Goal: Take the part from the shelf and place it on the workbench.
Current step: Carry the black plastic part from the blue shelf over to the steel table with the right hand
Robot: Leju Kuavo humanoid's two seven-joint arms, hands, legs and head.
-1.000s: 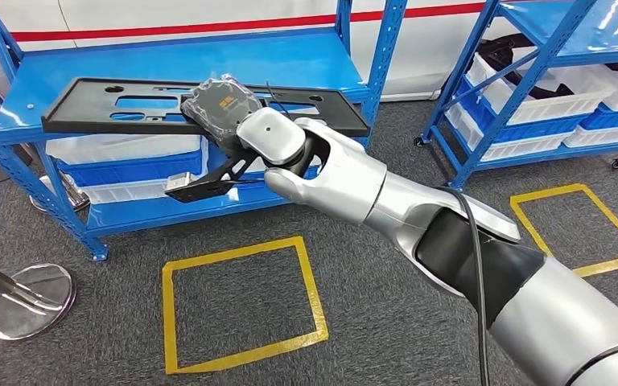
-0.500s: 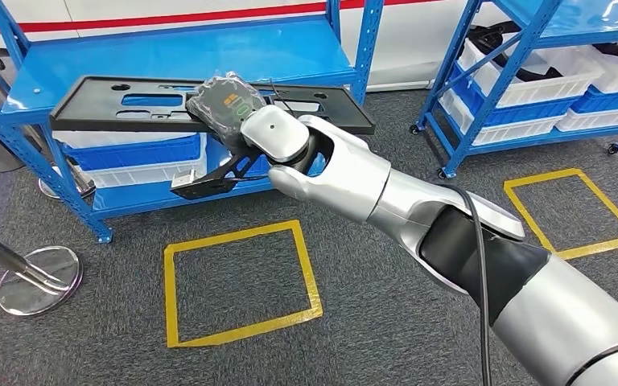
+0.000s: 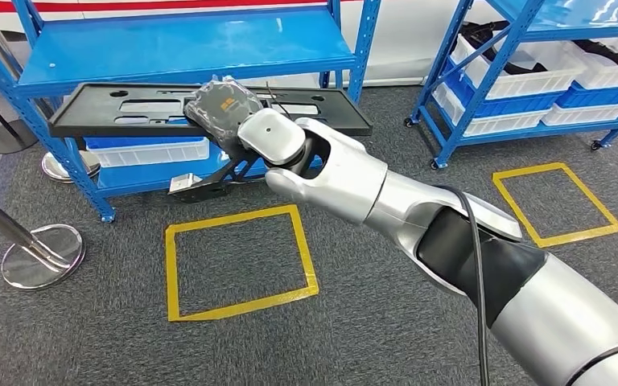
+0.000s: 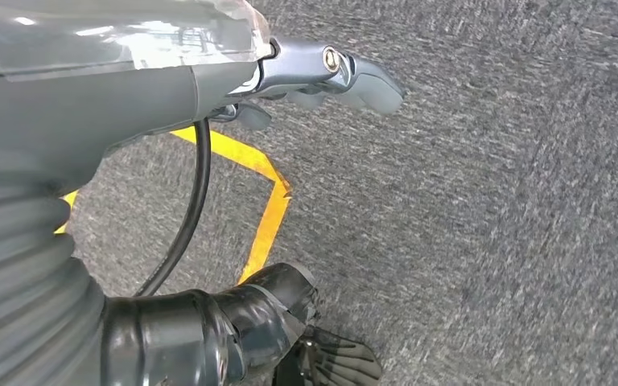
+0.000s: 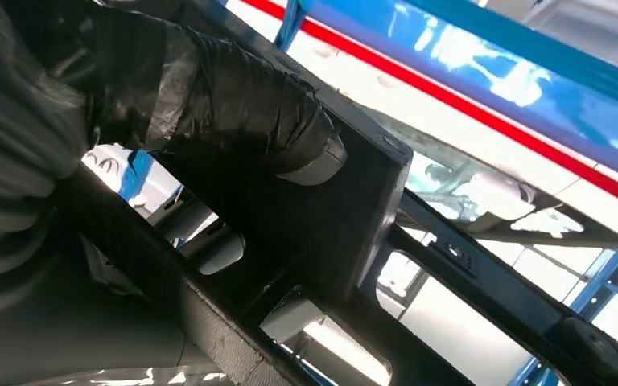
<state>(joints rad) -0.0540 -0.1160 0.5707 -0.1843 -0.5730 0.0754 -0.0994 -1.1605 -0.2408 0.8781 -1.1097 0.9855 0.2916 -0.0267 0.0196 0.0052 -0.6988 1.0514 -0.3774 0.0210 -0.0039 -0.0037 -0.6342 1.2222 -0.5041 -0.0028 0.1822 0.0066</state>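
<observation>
The part [image 3: 209, 110] is a long, flat black plastic panel with several rectangular cut-outs and small round holes. It is held roughly level in the air by the right hand [image 3: 233, 112], which grips it near the middle. It is seen in front of the blue shelf [image 3: 185, 48], just below the front edge of the top board. The black bracket below it is the camera mount on the right wrist.
</observation>
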